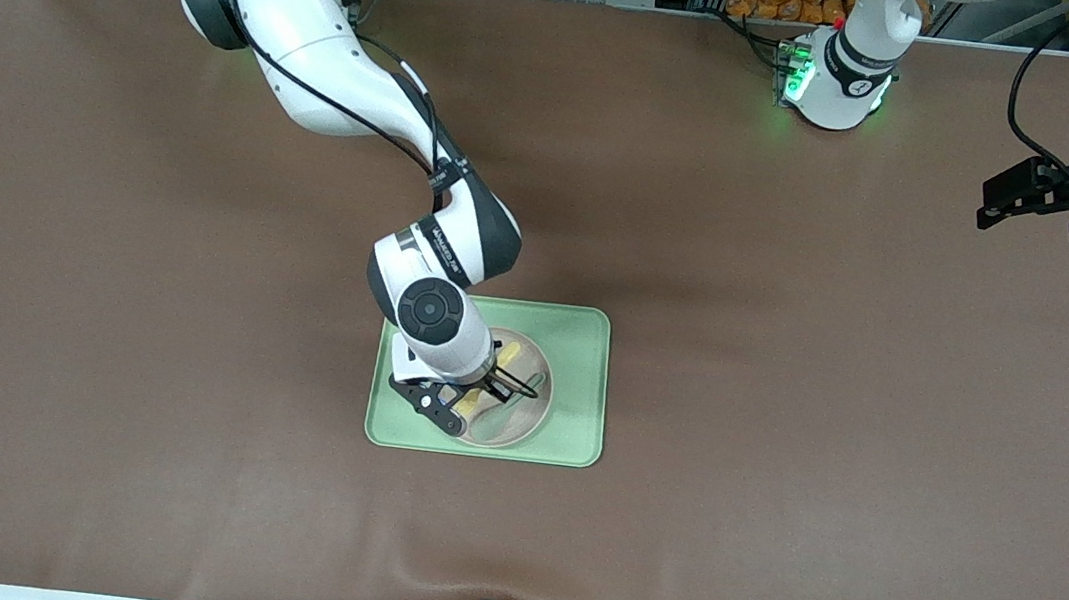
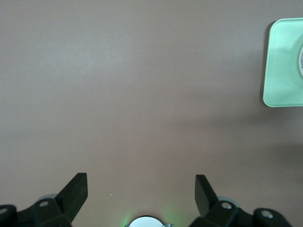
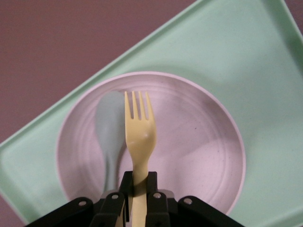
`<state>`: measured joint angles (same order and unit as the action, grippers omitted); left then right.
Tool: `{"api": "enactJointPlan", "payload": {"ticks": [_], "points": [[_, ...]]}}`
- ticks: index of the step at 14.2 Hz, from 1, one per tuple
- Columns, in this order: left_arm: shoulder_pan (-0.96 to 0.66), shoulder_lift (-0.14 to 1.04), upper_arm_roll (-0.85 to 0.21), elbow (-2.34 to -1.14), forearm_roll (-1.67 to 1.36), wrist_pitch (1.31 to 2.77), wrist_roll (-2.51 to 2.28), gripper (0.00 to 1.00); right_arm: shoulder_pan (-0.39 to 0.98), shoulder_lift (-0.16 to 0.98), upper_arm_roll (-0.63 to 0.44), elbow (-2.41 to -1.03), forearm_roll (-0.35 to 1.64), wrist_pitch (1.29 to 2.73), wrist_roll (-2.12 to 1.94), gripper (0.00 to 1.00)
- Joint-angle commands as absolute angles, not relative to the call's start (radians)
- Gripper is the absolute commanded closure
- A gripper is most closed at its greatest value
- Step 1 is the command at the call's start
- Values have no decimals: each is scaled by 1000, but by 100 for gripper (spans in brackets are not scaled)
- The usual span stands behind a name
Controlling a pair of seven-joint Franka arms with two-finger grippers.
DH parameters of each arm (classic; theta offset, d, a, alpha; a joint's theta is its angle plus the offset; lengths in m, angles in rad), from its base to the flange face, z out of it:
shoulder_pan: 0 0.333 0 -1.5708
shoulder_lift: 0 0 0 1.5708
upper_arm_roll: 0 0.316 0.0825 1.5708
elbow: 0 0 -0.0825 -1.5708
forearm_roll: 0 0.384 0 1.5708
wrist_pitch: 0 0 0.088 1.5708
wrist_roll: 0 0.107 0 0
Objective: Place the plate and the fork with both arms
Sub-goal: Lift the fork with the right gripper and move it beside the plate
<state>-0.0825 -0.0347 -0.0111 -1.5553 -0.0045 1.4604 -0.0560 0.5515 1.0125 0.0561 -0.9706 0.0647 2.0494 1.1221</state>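
Note:
The off-white plate (image 1: 521,421) lies on the pale green tray (image 1: 590,347) in the middle of the table. My right gripper (image 1: 488,382) is over the plate and is shut on the handle of the pale yellow fork (image 1: 510,350). In the right wrist view the fork (image 3: 138,137) sticks out from my gripper (image 3: 138,182), tines over the plate (image 3: 199,142) on the tray (image 3: 246,56). I cannot tell whether the fork touches the plate. My left gripper (image 1: 990,209) is open and empty, up over the left arm's end of the table, and waits there (image 2: 141,189).
A pale green spoon shape (image 3: 110,127) lies on the plate beside the fork. The tray's corner (image 2: 284,66) shows in the left wrist view. The left arm's green-lit base (image 1: 826,82) stands at the table's back edge.

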Motion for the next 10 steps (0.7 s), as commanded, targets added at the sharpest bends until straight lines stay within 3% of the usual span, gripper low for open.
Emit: {"api": "enactJointPlan", "payload": {"ticks": [1, 5, 10], "points": [[-81, -31, -14, -1542, -6, 1454, -48, 0, 496, 970, 104, -963, 74, 2022, 1073, 100], [-81, -31, -14, -1542, -8, 1454, -48, 0, 371, 959, 204, -974, 40, 2019, 910, 100], [-78, -31, -15, -1542, -8, 1456, -46, 0, 269, 957, 319, -1017, -139, 1916, 775, 100]]}}
